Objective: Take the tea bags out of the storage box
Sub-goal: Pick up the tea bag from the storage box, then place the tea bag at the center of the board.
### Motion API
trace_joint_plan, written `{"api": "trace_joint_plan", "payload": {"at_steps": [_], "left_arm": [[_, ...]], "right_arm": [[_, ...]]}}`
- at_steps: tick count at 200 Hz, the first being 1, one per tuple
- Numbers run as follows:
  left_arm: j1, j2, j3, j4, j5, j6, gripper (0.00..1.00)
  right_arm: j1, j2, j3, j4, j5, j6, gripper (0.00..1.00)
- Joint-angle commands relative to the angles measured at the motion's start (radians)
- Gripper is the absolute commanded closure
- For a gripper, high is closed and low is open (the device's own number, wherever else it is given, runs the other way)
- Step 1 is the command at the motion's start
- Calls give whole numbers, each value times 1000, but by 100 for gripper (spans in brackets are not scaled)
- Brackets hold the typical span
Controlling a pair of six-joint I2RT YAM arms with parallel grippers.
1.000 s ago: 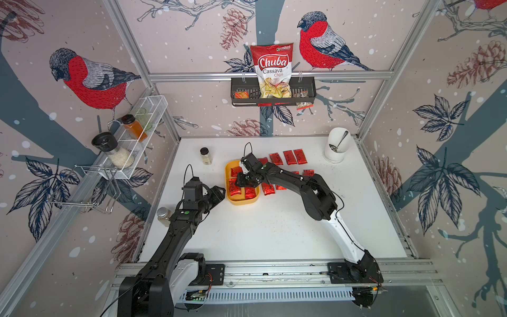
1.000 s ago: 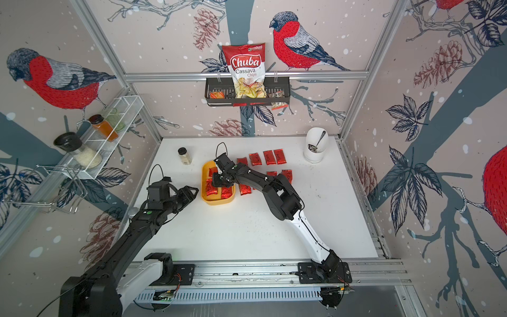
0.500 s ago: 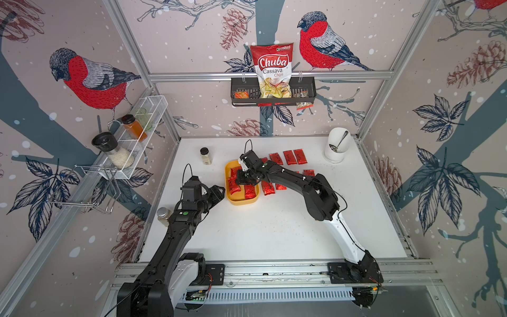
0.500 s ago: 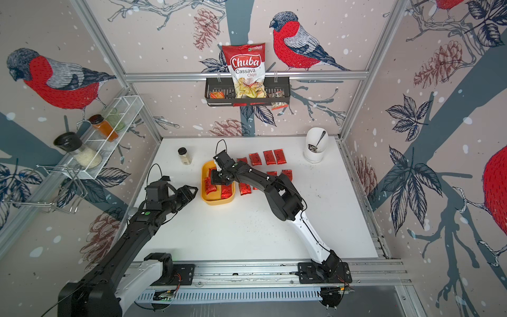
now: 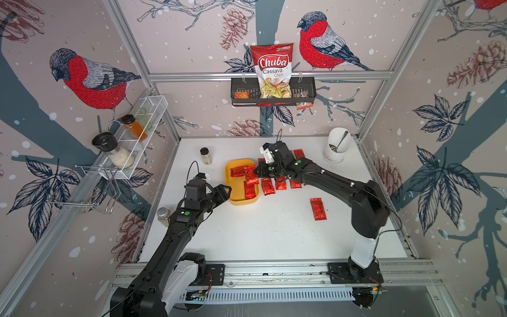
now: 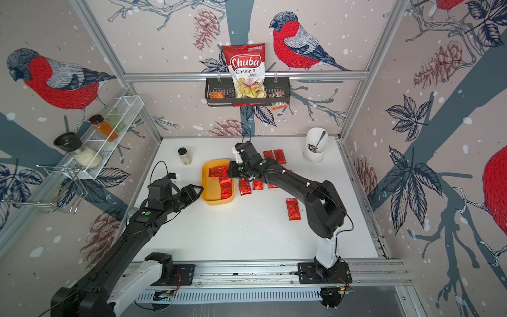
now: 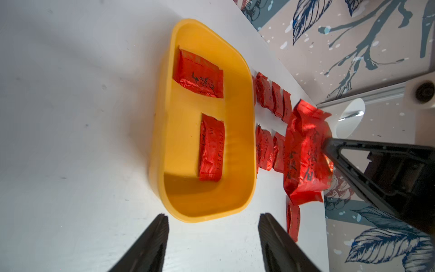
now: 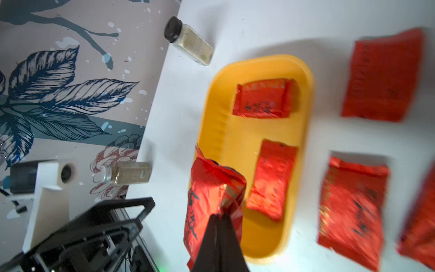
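Taking twelve o'clock as the back wall in the top views, the storage box sits at about ten o'clock on the white surface. The right fingers are pressed together on one end of a tea bag, which hangs clear of the box floor by the three o'clock rim. Two more lie flat inside, one at the twelve o'clock end and one along the three o'clock wall. The left fingers stand apart, holding nothing, near the box's eight o'clock side.

A row of tea bags lies just at three o'clock of the box, with a second row behind it. The right forearm stretches over both rows and hides part of them. One tea bag lies alone at four o'clock, well apart. A spice jar stands at eleven o'clock of the box. Another jar is at the surface's eight o'clock edge, and a white cup with a spoon is at the one o'clock corner. A black basket on the back wall holds a Chuba chips bag, and a white wire rack hangs at nine o'clock.

A second ago the right fingers were over the box's middle. Now they have shifted toward three o'clock, and the right elbow has drawn back, uncovering the lone tea bag. The left arm has barely moved.
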Motion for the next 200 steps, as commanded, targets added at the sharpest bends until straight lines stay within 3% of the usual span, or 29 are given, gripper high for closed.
{"api": "trace_joint_plan", "payload": {"at_steps": [1,33,67,125,164,175,200], "left_arm": [[-59,4,-11,30,-48,-41,35],[-146,19,-12,57,-98,-79,35],[-222,52,12,68,-145,-100,35],[-262,63,15,72,-167,-115,35],[-261,64,9,73,-176,-112,34],[-261,74,11,79,-175,-112,34],[-261,101,37,85,-181,-105,33]], "right_arm": [[-46,-159,-214,50,22,-19,100],[-131,-382,-526,66,44,-25,100],[-219,-504,-733,95,42,-32,100],[-312,-463,-800,115,41,-77,100],[-318,-452,-811,104,58,-85,100],[-317,-457,-813,93,79,-83,94],[-317,-501,-802,49,128,-79,59]]}}
